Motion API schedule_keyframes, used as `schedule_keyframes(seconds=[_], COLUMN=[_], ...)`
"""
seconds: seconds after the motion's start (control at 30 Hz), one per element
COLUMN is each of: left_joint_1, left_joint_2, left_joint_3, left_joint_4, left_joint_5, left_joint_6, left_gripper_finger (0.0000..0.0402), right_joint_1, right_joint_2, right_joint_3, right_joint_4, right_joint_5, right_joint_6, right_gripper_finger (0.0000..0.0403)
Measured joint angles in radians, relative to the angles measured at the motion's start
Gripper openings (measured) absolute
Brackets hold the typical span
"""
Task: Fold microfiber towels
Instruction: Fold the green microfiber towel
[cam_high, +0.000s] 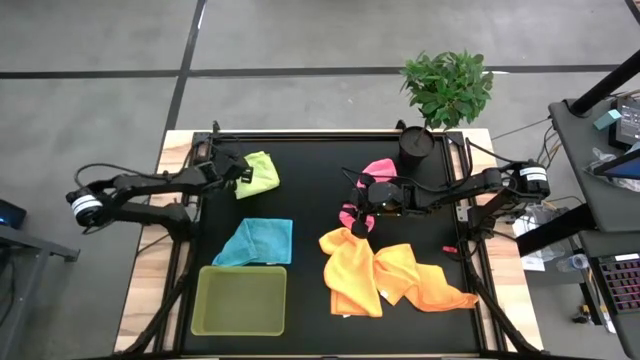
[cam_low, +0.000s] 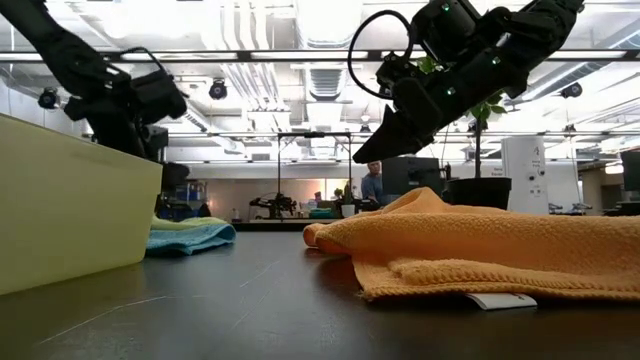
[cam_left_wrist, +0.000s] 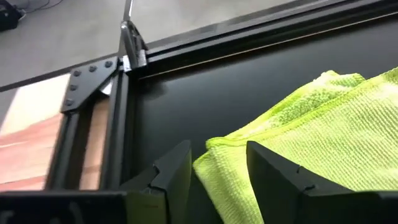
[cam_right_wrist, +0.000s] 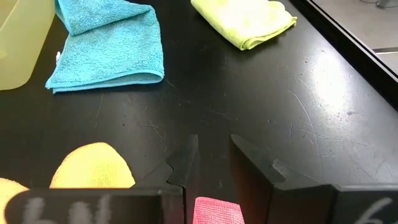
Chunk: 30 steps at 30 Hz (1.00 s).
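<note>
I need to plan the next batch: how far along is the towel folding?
Done: the green towel and blue towel lie folded. In hand: the left gripper stands open at the green towel's edge; the right gripper is over the pink towel. Left: the orange cloth lies crumpled.

free: bare mat (cam_high: 310, 190) mid-table | blocked: tray (cam_high: 242, 300), plant pot (cam_high: 416, 143)
</note>
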Motion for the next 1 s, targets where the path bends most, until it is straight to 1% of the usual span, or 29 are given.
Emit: schedule_keyframes(seconds=[0.07, 0.1, 0.2, 0.27, 0.33, 0.5, 0.67, 0.83, 0.9, 1.0], left_joint_1=[0.000, -0.001, -0.002, -0.005, -0.010, -0.027, -0.054, -0.093, -0.118, -0.174], left_joint_2=[-0.022, -0.032, -0.045, -0.036, -0.007, 0.104, 0.220, 0.273, 0.277, 0.277], left_joint_3=[0.022, 0.032, 0.047, 0.047, 0.046, 0.044, 0.052, 0.090, 0.105, 0.121], left_joint_4=[-0.017, -0.016, 0.033, 0.076, 0.087, 0.082, 0.113, 0.122, 0.115, 0.110], left_joint_5=[0.008, 0.033, 0.207, 0.327, 0.405, 0.467, 0.478, 0.498, 0.544, 0.644], left_joint_6=[0.014, 0.034, 0.108, 0.127, 0.130, 0.120, 0.102, 0.104, 0.132, 0.240], left_gripper_finger=[0.0142, 0.0142, 0.0138, 0.0131, 0.0118, 0.0073, 0.0031, 0.0006, 0.0002, 0.0001], right_joint_1=[0.000, 0.000, 0.000, 0.000, 0.000, 0.000, 0.000, 0.000, 0.000, 0.002], right_joint_2=[0.000, 0.000, 0.000, 0.000, 0.000, 0.000, 0.000, 0.000, 0.000, 0.000], right_joint_3=[0.000, 0.000, 0.000, 0.000, 0.000, 0.000, 0.000, 0.000, 0.000, 0.000], right_joint_4=[0.000, 0.000, 0.000, 0.000, 0.000, 0.000, 0.000, 0.000, 0.000, -0.001], right_joint_5=[0.000, 0.000, 0.000, 0.000, 0.000, 0.000, -0.001, -0.001, -0.001, -0.002], right_joint_6=[-0.002, -0.002, -0.002, -0.003, -0.004, -0.003, -0.003, -0.002, -0.002, -0.002], right_gripper_finger=[0.0082, 0.0082, 0.0082, 0.0082, 0.0082, 0.0082, 0.0082, 0.0082, 0.0082, 0.0082])
